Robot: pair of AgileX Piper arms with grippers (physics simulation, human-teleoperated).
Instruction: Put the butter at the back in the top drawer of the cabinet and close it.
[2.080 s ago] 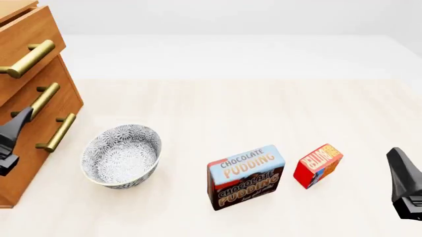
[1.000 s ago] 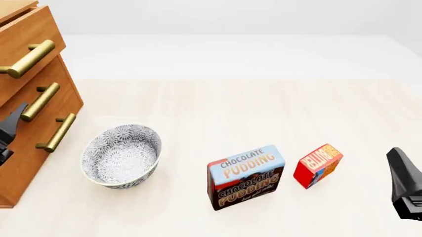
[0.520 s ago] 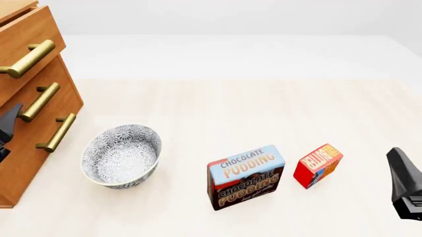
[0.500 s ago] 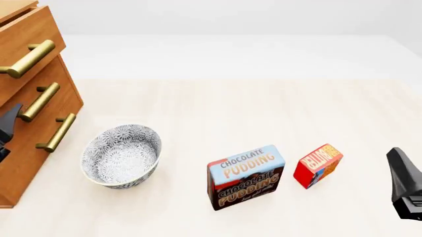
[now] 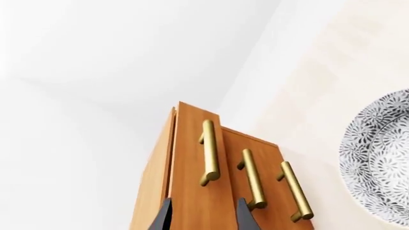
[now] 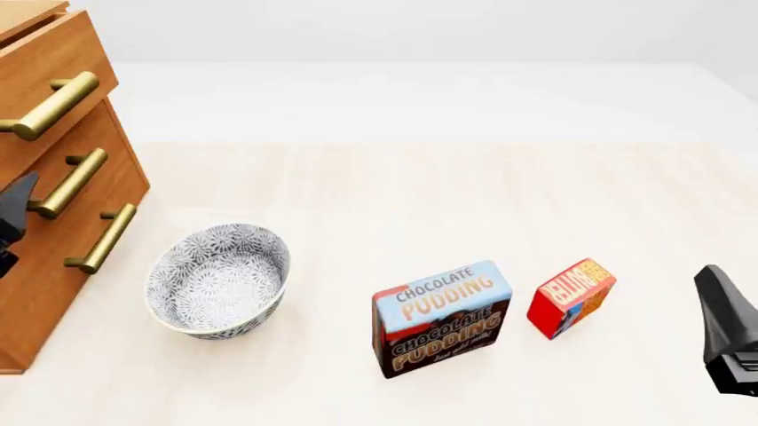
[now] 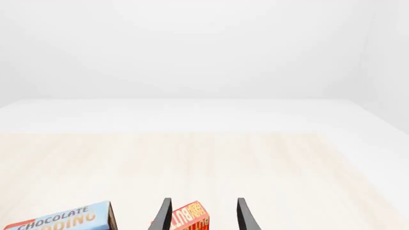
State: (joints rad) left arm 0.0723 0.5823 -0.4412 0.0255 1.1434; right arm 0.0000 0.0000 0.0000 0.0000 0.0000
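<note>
The butter (image 6: 571, 297), a small red box with an orange panel, stands on the table at the front right, just right of the pudding box. My right gripper (image 6: 720, 306) hangs open to the right of the butter and apart from it. In the right wrist view the butter (image 7: 189, 218) shows low between the open fingers (image 7: 164, 214). The wooden cabinet (image 6: 48, 266) stands at the far left. Its top drawer (image 6: 53, 67) sits a little forward of the two lower ones. My left gripper (image 6: 18, 202) is open in front of the middle handle, and its fingers (image 5: 243, 216) point at the top drawer (image 5: 190, 158).
A blue-and-brown Chocolate Pudding box (image 6: 441, 318) stands left of the butter. A patterned grey bowl (image 6: 218, 279) sits between that box and the cabinet, close to the lower drawers' brass handles (image 6: 101, 238). The table's far edge runs behind a wide stretch of light wood.
My left gripper has risen and slid left along the cabinet front, from beside the bottom handle to the middle one. The right arm, butter and boxes have not moved.
</note>
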